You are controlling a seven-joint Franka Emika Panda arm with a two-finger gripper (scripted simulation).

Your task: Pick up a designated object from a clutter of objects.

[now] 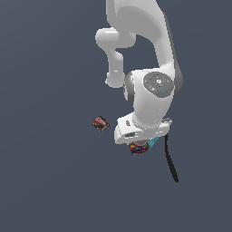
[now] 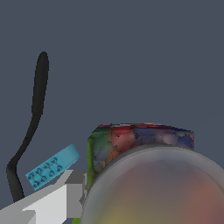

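The designated object [image 2: 140,144] is a jar with a red, blue and green patterned body and a pale round top, and it fills the near part of the wrist view. In the exterior view the jar [image 1: 138,148] peeks out from under the white hand. My gripper [image 1: 138,142] is down around it. One grey finger [image 2: 75,187] lies right against the jar's side; the other finger is hidden behind the jar's top. No gap or contact shows clearly. The clutter of objects lies around the jar.
A light blue bar [image 2: 52,167] lies beside the jar, also visible as the blue bar [image 1: 154,141] at the hand's edge. A long black-handled tool [image 1: 171,162] stretches away on the exterior view's right. A brown-red packet [image 1: 100,123] sits apart on the exterior view's left.
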